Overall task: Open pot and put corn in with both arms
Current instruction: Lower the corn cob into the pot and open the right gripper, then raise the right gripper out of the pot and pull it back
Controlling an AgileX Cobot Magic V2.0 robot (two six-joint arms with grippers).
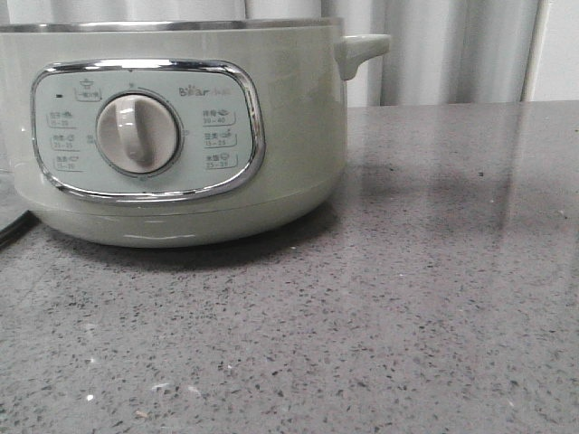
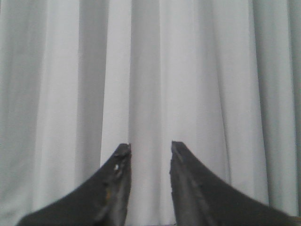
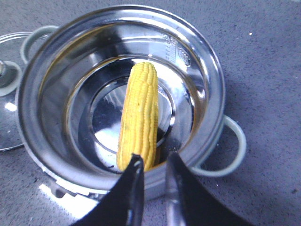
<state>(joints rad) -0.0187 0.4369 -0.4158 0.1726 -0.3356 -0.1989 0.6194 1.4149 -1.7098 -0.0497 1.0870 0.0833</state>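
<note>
The pale-green pot point(image 1: 289, 117) with its dial stands at the left of the front view, close to the camera; neither gripper shows there. In the right wrist view the pot point(image 3: 209, 66) is open and seen from above, steel inside. The yellow corn point(image 3: 138, 113) lies inside it, leaning on the near wall. My right gripper point(image 3: 153, 157) is open above the pot's near rim, just past the corn's end, holding nothing. My left gripper point(image 2: 150, 147) is open and empty, facing only a pale curtain.
The glass lid point(image 3: 9, 94) lies on the grey speckled table beside the pot. The pot's side handles stick out point(image 3: 237, 150) point(image 1: 362, 45). The lid's dark rim shows at the pot's left. A curtain hangs behind the table.
</note>
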